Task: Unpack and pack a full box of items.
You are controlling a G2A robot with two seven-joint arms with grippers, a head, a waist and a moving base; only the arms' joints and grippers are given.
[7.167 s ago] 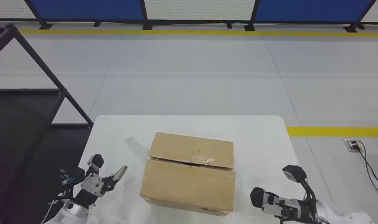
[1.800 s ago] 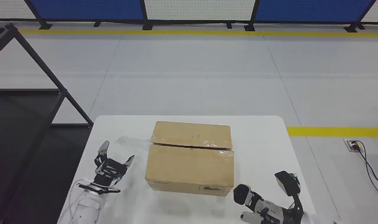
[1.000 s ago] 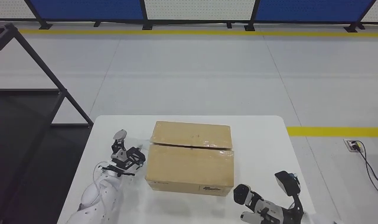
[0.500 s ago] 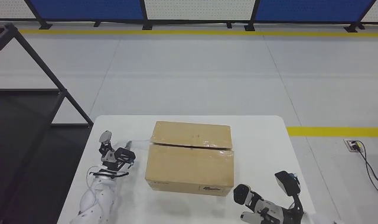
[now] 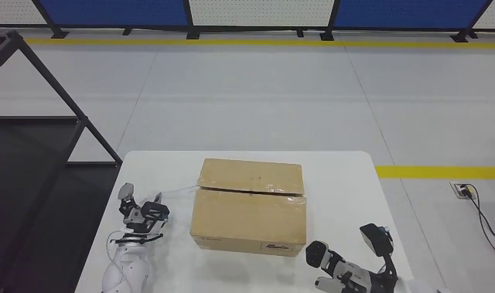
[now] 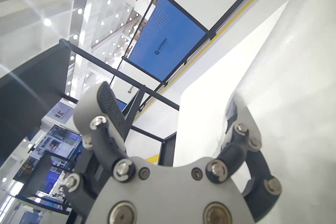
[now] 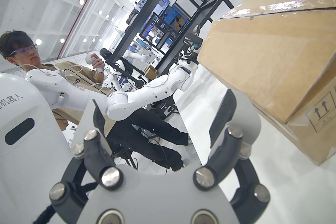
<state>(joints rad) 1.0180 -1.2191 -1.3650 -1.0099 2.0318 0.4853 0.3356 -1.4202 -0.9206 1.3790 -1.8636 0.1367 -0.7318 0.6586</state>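
Pulled my left gripper back from the box, jaws spread, a clear strip (tape, I think) trailing off it. Box sits centred on the counter, flaps shut. Stuck tape could drag it or snap. Right gripper released too.

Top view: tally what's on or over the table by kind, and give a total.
cardboard box: 1
clear tape strip: 1
grippers: 2 (left gripper, right gripper)
Total: 4
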